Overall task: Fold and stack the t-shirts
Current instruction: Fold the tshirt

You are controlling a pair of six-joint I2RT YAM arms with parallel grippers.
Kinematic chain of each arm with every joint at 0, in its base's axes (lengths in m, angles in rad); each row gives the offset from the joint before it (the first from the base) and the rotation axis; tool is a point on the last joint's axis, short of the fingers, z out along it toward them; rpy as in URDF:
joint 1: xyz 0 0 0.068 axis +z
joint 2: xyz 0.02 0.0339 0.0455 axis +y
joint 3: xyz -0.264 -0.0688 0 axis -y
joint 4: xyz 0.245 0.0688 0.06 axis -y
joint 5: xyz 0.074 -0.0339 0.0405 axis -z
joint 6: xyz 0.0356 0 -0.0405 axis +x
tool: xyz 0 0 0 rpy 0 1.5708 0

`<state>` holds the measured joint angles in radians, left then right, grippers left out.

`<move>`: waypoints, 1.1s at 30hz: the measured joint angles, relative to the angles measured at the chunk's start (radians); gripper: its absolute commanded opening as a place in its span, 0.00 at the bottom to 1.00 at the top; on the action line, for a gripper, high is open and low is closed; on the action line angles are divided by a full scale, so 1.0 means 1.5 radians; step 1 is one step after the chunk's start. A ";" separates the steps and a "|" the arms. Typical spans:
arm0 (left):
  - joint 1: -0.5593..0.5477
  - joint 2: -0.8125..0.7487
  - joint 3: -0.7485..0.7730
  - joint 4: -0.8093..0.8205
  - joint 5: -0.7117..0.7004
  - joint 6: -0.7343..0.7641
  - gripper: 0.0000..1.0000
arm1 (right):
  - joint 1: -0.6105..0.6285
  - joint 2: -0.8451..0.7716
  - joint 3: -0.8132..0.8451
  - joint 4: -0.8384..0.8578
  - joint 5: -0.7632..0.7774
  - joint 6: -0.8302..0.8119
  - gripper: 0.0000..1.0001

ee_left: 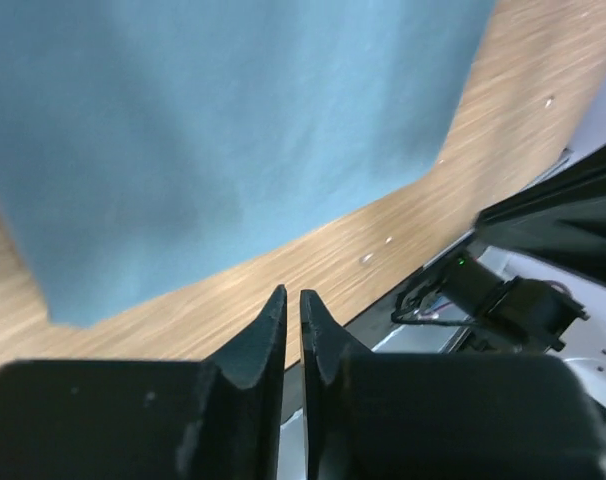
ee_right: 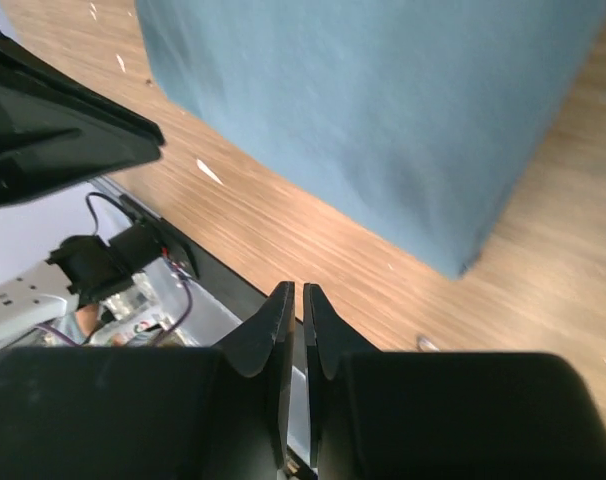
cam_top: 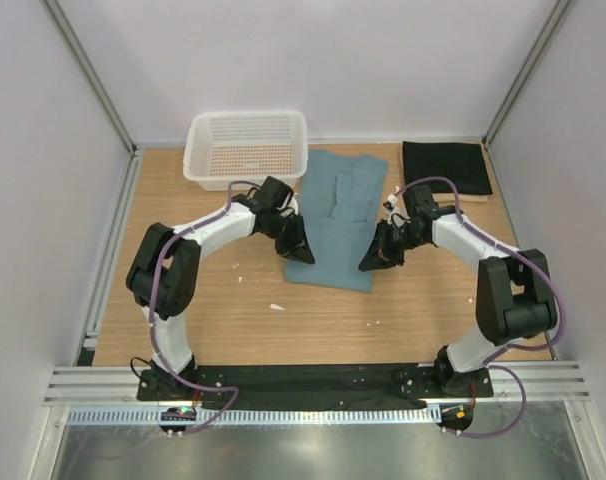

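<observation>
A dusty teal-blue t-shirt point(cam_top: 333, 225) lies folded lengthwise on the wooden table, one sleeve folded onto its upper part. A black t-shirt point(cam_top: 445, 167) lies folded at the back right. My left gripper point(cam_top: 301, 255) hangs over the teal shirt's near left edge and my right gripper point(cam_top: 368, 262) over its near right corner. In the left wrist view the left gripper point(ee_left: 293, 295) has its jaws a narrow slit apart, nothing between them, with the teal shirt point(ee_left: 233, 130) beyond. The right gripper point(ee_right: 298, 290) looks the same, the teal shirt point(ee_right: 383, 100) lying past its tips.
A white mesh basket point(cam_top: 245, 117) stands at the back left, touching the teal shirt's top corner. Small white scraps dot the wood near the front. White walls close in the table on three sides, and a black rail runs along the near edge.
</observation>
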<state>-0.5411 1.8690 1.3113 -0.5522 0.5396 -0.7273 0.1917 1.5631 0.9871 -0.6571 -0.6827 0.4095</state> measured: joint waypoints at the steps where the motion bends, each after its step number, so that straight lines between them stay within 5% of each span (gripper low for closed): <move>1: 0.000 0.011 0.009 0.009 0.007 -0.003 0.08 | 0.005 0.012 0.002 0.020 -0.006 0.015 0.14; 9: 0.014 0.119 0.021 0.037 0.012 -0.016 0.06 | 0.035 0.177 0.034 0.149 -0.032 0.081 0.13; 18: 0.010 0.081 -0.077 0.098 0.032 -0.025 0.07 | 0.027 0.194 -0.030 0.163 -0.030 0.051 0.13; 28: -0.098 -0.019 -0.213 0.124 0.023 -0.062 0.11 | 0.025 0.018 -0.209 0.115 0.004 0.032 0.14; 33: -0.123 -0.085 -0.258 0.084 -0.005 -0.069 0.22 | 0.023 -0.108 -0.268 0.066 0.038 0.070 0.21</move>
<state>-0.7254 1.7409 0.9245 -0.4263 0.5316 -0.8307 0.2268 1.4017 0.5846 -0.5583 -0.6254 0.5148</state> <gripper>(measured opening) 0.152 0.191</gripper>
